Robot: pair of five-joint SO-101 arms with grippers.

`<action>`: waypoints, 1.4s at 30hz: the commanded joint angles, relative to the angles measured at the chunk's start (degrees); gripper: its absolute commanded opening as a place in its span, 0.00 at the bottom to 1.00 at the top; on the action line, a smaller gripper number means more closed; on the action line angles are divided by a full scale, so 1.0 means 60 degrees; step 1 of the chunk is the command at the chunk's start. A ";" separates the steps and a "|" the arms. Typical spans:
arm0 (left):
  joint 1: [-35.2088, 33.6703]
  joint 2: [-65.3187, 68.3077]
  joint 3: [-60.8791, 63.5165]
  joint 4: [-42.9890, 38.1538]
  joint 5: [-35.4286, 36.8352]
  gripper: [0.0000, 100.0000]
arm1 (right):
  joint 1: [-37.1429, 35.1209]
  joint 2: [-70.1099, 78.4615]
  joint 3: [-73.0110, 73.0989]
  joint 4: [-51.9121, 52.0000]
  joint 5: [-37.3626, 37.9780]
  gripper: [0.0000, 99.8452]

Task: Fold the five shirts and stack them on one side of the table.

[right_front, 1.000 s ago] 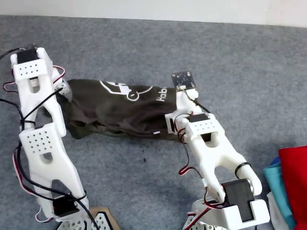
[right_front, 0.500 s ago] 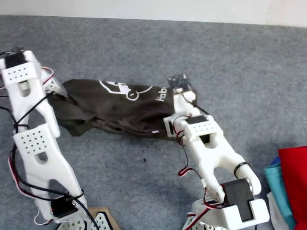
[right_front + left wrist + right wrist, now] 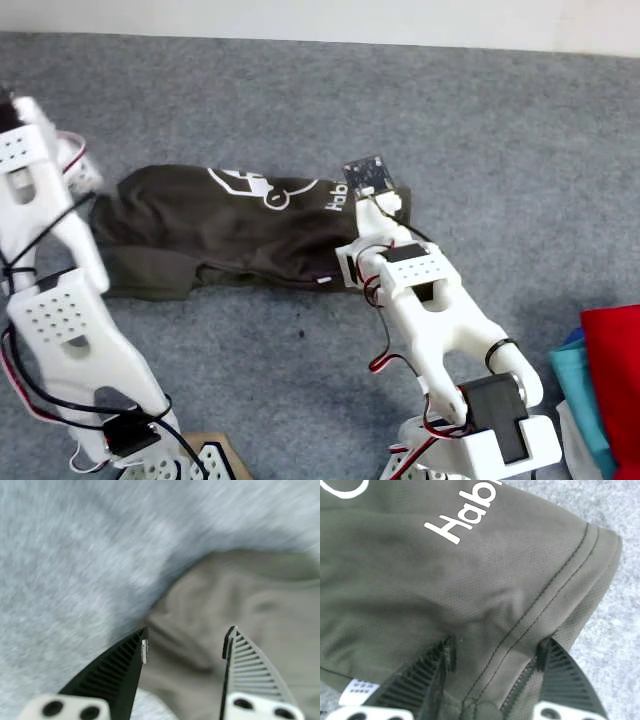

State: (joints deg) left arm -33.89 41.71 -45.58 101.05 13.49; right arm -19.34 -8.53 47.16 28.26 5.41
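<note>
A dark olive shirt (image 3: 230,230) with white print lies spread sideways on the grey table (image 3: 480,130). At the shirt's left end my left gripper (image 3: 88,180) stands open. In the left wrist view its fingers (image 3: 135,655) straddle the shirt's (image 3: 260,600) rumpled edge, and the left gripper (image 3: 187,640) is not closed on it. My right gripper (image 3: 385,203) rests on the shirt's right end. There the right gripper (image 3: 496,652) is open, with the stitched hem (image 3: 555,580) lying flat between its fingers.
A red shirt (image 3: 612,360) lies on a teal one (image 3: 572,372) at the table's right front edge. A piece of cardboard (image 3: 215,455) shows by the left arm's base. Bare grey table extends behind and to the right of the olive shirt.
The left arm has swung to the left and drawn the shirt's left end out flatter and wider. The right gripper has shifted slightly left along the shirt's right end.
</note>
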 commanded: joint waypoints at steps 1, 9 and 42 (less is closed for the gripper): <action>-0.0330 -0.1136 0.1619 0.0103 -0.1172 0.25 | -0.0095 -0.0388 -0.0022 -0.0154 0.0117 0.26; -0.1282 -0.4198 0.5179 0.0015 -0.2476 0.25 | -0.0095 -0.0388 -0.0022 -0.0154 0.0117 0.26; 0.0081 -0.4652 1.0440 -0.7311 -0.1788 0.25 | -0.0110 -0.0403 0.0110 -0.0154 0.0117 0.26</action>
State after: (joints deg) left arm -35.82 15.78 15.96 60.70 2.33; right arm -19.43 -8.53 48.04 28.18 5.41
